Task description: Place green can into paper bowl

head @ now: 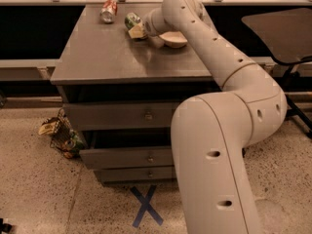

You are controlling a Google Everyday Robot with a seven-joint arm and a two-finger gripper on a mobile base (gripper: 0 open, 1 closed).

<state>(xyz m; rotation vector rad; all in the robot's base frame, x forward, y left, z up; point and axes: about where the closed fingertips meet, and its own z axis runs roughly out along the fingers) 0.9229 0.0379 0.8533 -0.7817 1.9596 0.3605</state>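
Observation:
The green can (131, 19) lies on the grey cabinet top (112, 57) near its far edge. My gripper (137, 31) is at the end of the long white arm and sits right at the can's near side, touching or almost touching it. The paper bowl (173, 39) stands on the top just right of the gripper, partly hidden behind the arm's wrist, with nothing showing inside it.
A red-and-white can (108, 10) lies at the far left of the top, left of the green can. The cabinet has drawers (146, 115) below. A heap of litter (61, 134) lies on the floor at its left. A dark chair (280, 30) stands at the right.

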